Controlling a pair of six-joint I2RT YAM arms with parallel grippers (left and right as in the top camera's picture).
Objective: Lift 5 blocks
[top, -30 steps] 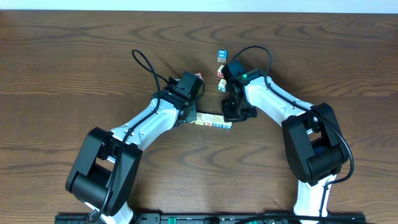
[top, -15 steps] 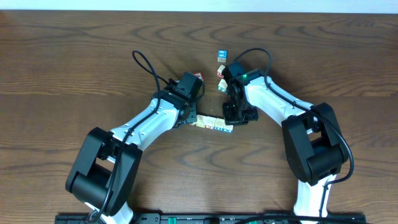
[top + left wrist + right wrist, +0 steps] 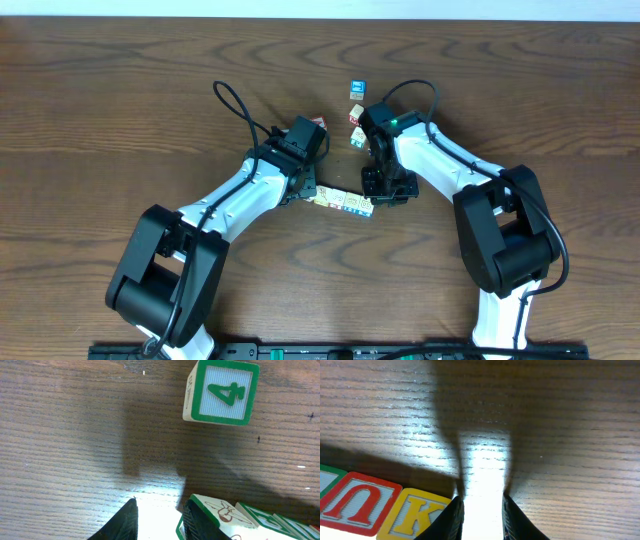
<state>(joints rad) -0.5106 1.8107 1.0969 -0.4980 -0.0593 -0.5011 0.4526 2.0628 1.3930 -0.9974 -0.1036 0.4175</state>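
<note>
Blocks lie in a row on the counter between both arms. Right pincer, closed a second ago, now stands apart, empty; left pincer apart too. Squeeze released; lift not achieved.

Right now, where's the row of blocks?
In the overhead view, the row of blocks is near the middle of the table, between the left gripper at one end and the right gripper at the other.

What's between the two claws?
A row of blocks, running from left claw to right claw; the overhead view shows it.
</note>
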